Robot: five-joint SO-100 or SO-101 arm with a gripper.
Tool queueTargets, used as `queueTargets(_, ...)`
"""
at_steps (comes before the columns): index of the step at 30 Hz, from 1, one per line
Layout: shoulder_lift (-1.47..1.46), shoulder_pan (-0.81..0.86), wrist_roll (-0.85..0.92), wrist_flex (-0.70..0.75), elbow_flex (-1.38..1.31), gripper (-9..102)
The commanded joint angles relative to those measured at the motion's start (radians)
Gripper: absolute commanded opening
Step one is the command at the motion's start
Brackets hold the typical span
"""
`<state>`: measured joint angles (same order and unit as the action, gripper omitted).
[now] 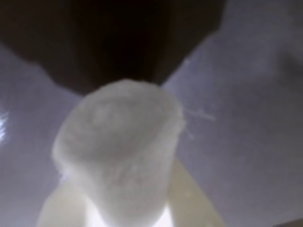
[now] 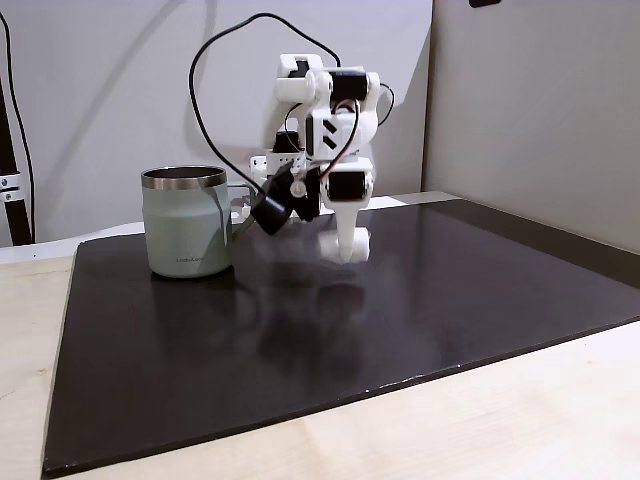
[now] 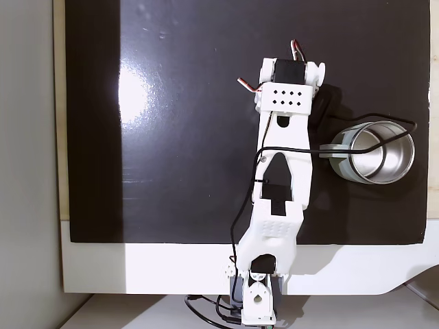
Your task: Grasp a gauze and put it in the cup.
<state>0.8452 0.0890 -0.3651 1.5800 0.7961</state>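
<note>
- Gauze point(image 1: 120, 156) sits clamped between the tool's point(image 2: 347, 248) pale fingers point(image 1: 191, 198), low over the dark tabletop point(image 2: 400, 320).
- Cup point(image 2: 186, 222) stands left of the tool in the side fixed view.
- Wrist view is blurred; the fingers are cut off there.

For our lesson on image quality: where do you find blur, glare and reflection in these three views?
Wrist view: the white fabric gauze roll is soft and out of focus. Top-down fixed view: a bright glare patch on the glossy black mat. Side fixed view: the white arm mirrored faintly in that mat.
</note>
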Motion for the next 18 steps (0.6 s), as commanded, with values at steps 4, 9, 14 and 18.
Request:
queueTargets(4, 0.026, 0.005, -0.038, 0.219, -0.331, 0)
queueTargets(9, 0.210, 0.002, -0.014, 0.221, -0.241, 0)
queueTargets(14, 0.422, 0.014, -0.009, 0.222, -0.058, 0)
queueTargets(18, 0.589, 0.051, -0.005, 0.222, 0.072, 0)
